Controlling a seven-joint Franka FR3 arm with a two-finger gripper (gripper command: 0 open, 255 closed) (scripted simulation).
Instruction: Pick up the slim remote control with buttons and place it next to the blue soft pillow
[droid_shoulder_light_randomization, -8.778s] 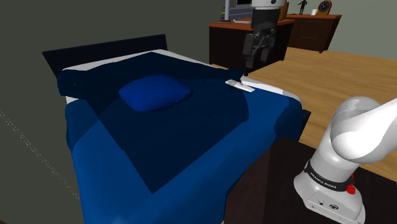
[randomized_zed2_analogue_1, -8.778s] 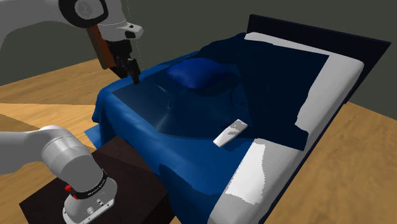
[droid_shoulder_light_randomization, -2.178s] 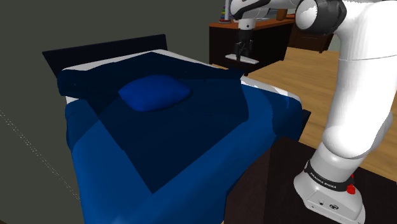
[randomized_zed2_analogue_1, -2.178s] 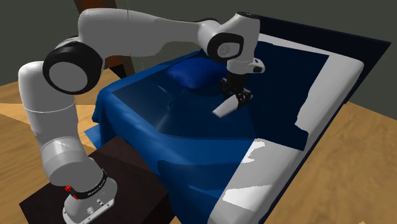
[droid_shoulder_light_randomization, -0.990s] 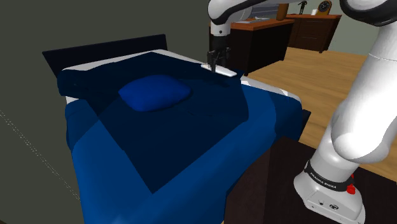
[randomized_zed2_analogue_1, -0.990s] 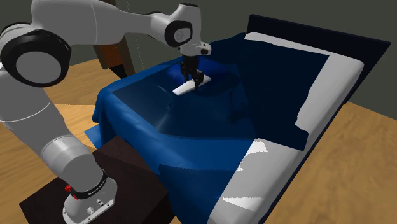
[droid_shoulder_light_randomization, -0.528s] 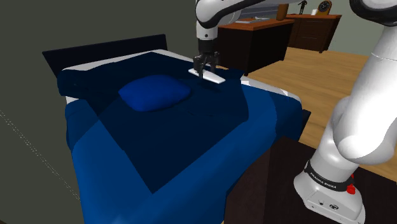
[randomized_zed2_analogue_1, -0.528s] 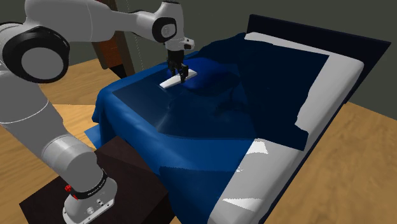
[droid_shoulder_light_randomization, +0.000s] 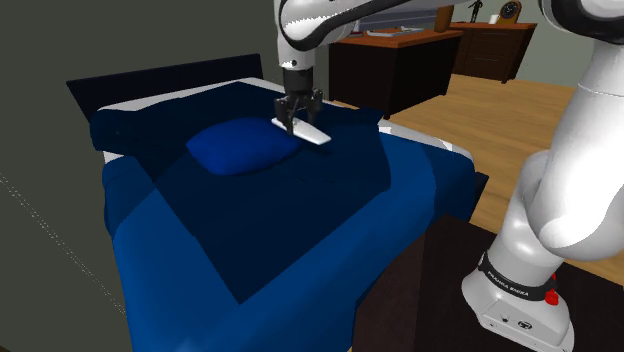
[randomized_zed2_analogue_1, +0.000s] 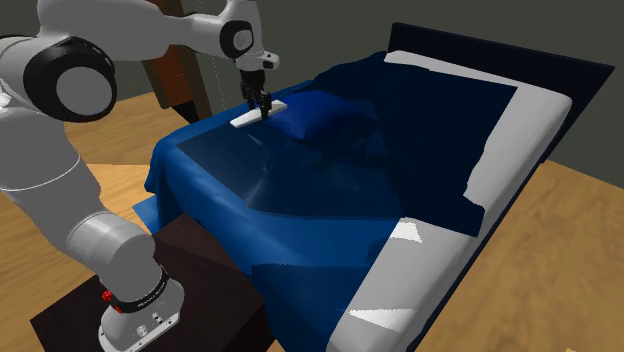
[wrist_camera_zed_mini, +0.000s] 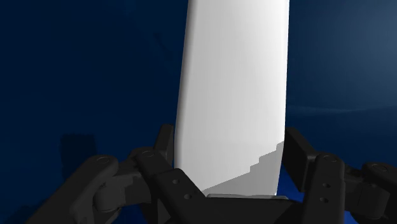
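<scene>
Finding: the gripper (droid_shoulder_light_randomization: 298, 117) is closed on the white remote control (droid_shoulder_light_randomization: 304, 131). In the wrist view the black fingers (wrist_camera_zed_mini: 167, 145) clamp its two long edges near one end, so the grasp is across the narrow width and off-centre, with most of the body projecting ahead of the hand. The casing is drawn plain white; no buttons can be made out.

Position: the remote hangs roughly level, low over the dark blue bed cover (droid_shoulder_light_randomization: 330, 190). Whether its underside touches the cover cannot be told.

Governing relation: the blue pillow (droid_shoulder_light_randomization: 243, 147) lies just beside the fingers, on the shoulder view's left. The remote's long axis runs roughly alongside the pillow's nearer edge rather than pointing into it. In the second exterior view one end overlaps the pillow's outline. Whether that end is above the pillow or merely in front of it cannot be settled.

Assessment: the carry appears nearly complete. What remains is a short descent and release. If that end does overhang the pillow's slope, the remote may tip or slide on landing, so a small shift away from the pillow looks prudent.
</scene>
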